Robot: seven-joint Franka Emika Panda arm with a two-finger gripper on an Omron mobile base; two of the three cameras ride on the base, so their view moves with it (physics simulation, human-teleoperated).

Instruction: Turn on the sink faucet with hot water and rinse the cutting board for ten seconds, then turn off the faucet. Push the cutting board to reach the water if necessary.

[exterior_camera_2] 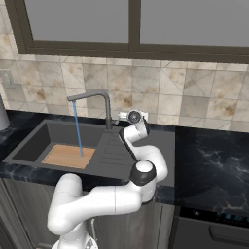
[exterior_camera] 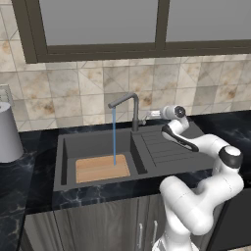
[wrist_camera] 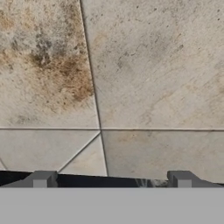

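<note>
One cutting board lies in the near part of the sink under one stream of water from the one sink faucet. To its right the gripper stands wide apart and empty near the lever. A misjudged reach could slip past the lever, leaving the water running.

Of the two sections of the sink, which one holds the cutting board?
The deep basin on the left holds the cutting board, under the water. The ribbed drainboard on the right is shallow and holds nothing.
</note>
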